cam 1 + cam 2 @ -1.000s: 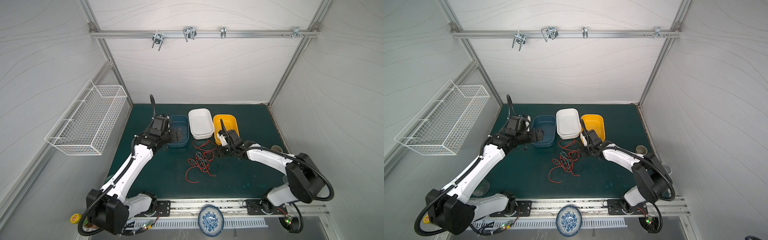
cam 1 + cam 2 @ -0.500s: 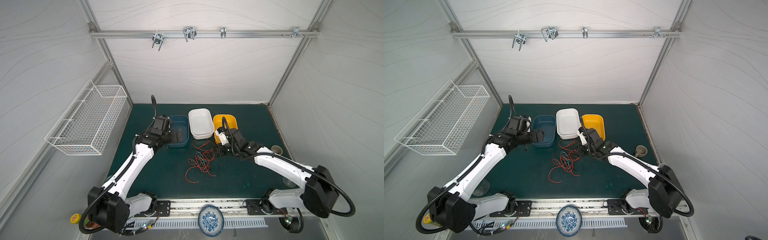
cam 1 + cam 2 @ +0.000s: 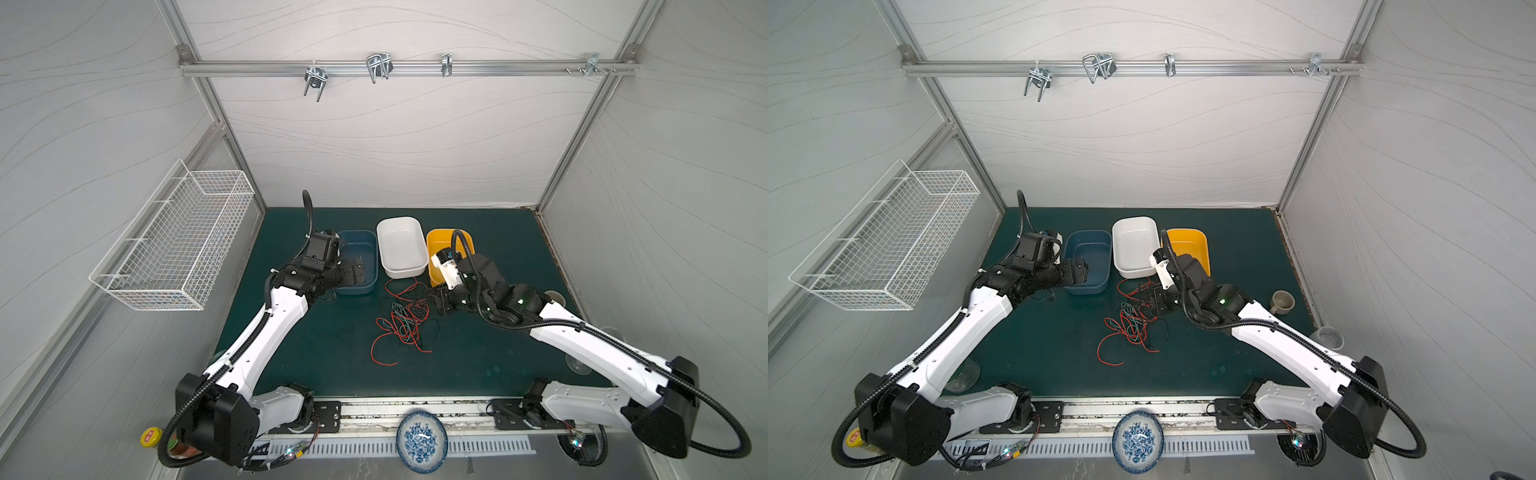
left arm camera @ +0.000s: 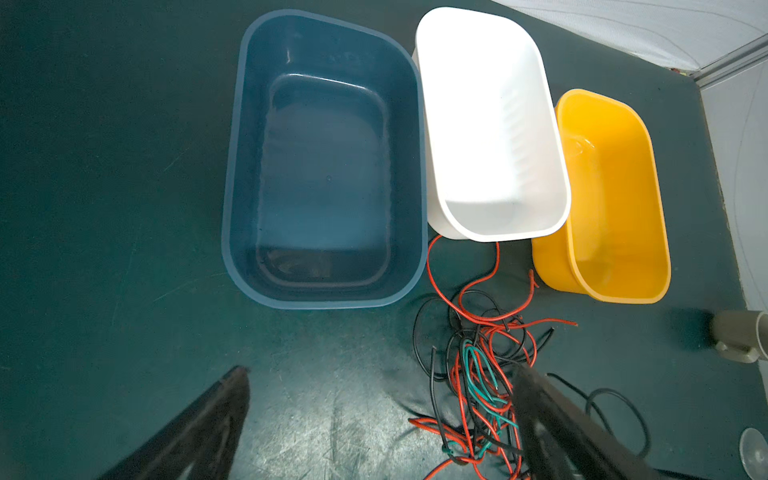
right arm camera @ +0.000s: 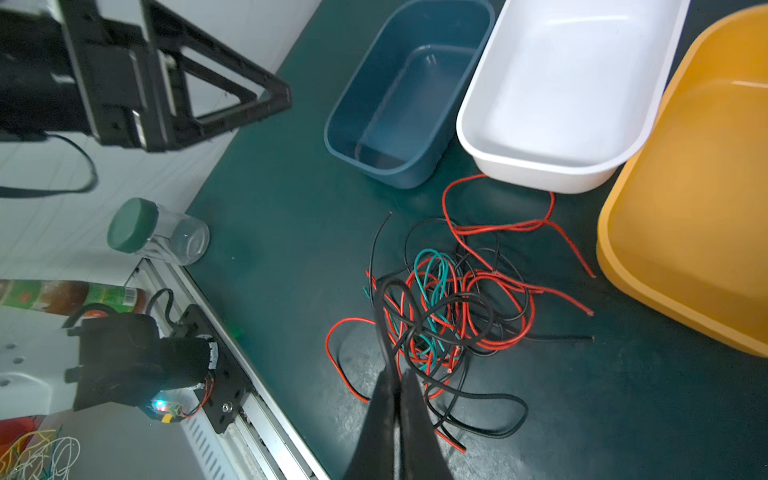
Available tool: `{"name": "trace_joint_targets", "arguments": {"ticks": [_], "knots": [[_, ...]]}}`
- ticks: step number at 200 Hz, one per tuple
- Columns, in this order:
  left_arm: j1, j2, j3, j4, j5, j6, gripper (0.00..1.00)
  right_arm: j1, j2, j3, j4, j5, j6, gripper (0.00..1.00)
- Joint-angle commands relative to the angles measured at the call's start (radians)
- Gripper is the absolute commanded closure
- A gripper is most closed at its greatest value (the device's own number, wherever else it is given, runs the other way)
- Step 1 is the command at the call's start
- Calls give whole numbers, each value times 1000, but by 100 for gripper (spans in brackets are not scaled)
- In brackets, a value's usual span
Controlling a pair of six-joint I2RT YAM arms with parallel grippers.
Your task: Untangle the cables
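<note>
Cables (image 3: 402,325), the red, black and teal ones, were basically one knotted pile in the middle of the green counter (image 3: 311,357), just in front of the three bins. Nothing looked separated: in the right wrist view the teal strand (image 5: 432,266) sat buried in the center of the heap with red and black loops crossing over it. A few bits did stray out of the clump, like a red loop (image 5: 498,220) that ran up to touch the front of the white bin (image 3: 401,266), and a red tail trailing off toward the counter's front edge.

The right claw (image 5: 395,374) was clenched tight at the edge of the pile nearest the yellow bin (image 3: 441,243). It looked to me like it had a black cable (image 5: 399,291) pinched between the tips, with that loop lifted a little off the rest.

The left claw (image 3: 356,270) was released, spread fully wide and gripping nothing, hanging over the near edge of the blue bin (image 3: 361,245), well apart from the tangle.

All three bins were empty as far as I could see. So my read is this was barely started. One strand was maybe grabbed, and every cable had yet to be pulled free of the knot and laid out on its own.
</note>
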Motion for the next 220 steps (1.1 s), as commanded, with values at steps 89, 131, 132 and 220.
{"name": "trace_joint_targets", "arguments": {"ticks": [89, 131, 132, 220], "knots": [[-1, 7, 24, 9, 90, 26, 0, 10, -89, 148, -152, -29, -49, 100], [-1, 13, 27, 6, 114, 30, 0, 15, -83, 241, -187, -32, -66, 100], [-1, 14, 27, 5, 115, 29, 0, 16, -82, 243, -188, -32, -67, 100], [-7, -106, -114, 115, 416, -168, 0, 17, -23, 357, -171, -76, -54, 100]]}}
